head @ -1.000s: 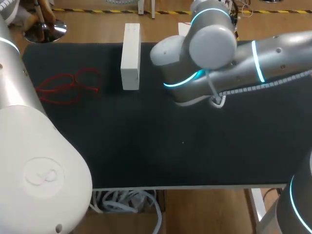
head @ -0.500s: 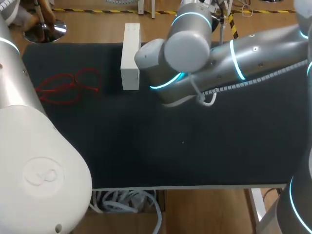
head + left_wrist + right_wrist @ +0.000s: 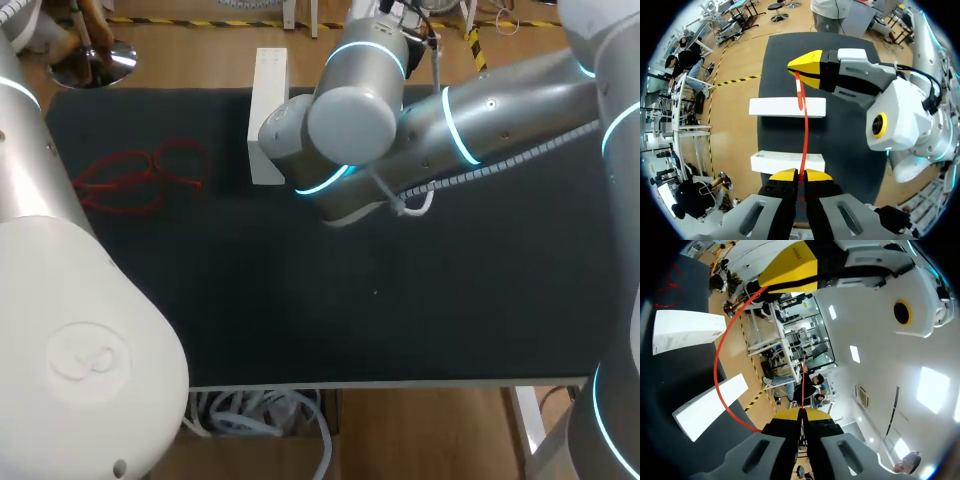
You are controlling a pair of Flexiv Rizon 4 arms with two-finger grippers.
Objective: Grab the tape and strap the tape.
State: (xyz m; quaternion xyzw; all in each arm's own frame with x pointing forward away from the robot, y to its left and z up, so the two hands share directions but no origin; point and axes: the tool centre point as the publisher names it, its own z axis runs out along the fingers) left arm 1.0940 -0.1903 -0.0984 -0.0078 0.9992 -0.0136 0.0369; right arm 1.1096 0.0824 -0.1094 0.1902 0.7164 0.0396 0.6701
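Observation:
A thin red tape (image 3: 805,135) stretches between my two grippers above the black table. My left gripper (image 3: 800,173) is shut on one end of it. The tape runs ahead to my right gripper (image 3: 796,72), shut on the other end. From the right wrist, the tape (image 3: 717,375) bows out in a loop from my right gripper (image 3: 802,413) up to my left gripper (image 3: 771,282). In the head view my right arm (image 3: 480,110) reaches past the table's middle and both grippers are hidden.
A loose pile of red tape (image 3: 140,178) lies at the table's left. A long white box (image 3: 268,110) stands at the back edge, beside my right arm's elbow. A second white box (image 3: 787,106) lies farther along under the stretched tape.
My right arm has swung left across the table and now partly overlaps the white box. The red pile and the box have not moved.

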